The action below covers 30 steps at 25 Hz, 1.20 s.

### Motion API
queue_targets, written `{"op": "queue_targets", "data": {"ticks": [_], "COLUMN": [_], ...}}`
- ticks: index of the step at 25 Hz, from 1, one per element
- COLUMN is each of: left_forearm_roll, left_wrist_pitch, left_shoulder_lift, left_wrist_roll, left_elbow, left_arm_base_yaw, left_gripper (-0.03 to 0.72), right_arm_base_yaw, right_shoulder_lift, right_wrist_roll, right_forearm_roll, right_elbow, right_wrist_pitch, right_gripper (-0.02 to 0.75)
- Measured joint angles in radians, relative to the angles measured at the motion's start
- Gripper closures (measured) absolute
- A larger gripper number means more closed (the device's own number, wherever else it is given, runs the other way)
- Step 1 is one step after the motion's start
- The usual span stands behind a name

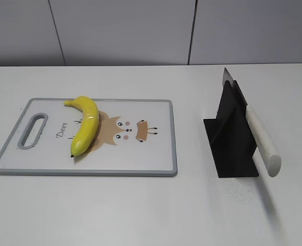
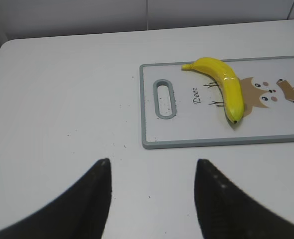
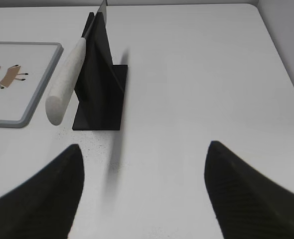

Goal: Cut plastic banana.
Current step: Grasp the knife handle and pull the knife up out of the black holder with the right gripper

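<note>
One plastic banana [image 1: 85, 124] crosswise on cutting board [image 1: 156, 154], dark tip nearward; both tools [image 2: 149, 199] [image 3: 142, 194] spread apart.

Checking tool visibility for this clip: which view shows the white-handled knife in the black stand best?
The exterior view: the white-handled knife shows its handle and blade tip, leaning in the black stand. The right wrist view shows its handle, the blade mostly hidden. The left wrist view misses it.

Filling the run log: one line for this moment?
plastic banana: uncut on cutting board | knife: in stand | left gripper, right gripper: open, empty
</note>
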Motion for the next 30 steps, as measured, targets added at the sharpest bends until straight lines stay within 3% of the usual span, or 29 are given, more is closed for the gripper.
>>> {"op": "queue_targets", "data": {"ticks": [30], "left_forearm_roll": [0.000], "left_wrist_pitch": [0.000], "left_shoulder_lift": [0.000], "left_wrist_roll": [0.000], "left_elbow": [0.000], "left_arm_base_yaw": [0.000], "left_gripper": [0.167], "right_arm_base_yaw": [0.000], "right_shoulder_lift": [0.000], "right_wrist_roll": [0.000], "right_forearm_roll": [0.000], "right_elbow": [0.000], "right_wrist_pitch": [0.000], "right_gripper": [0.148]}}
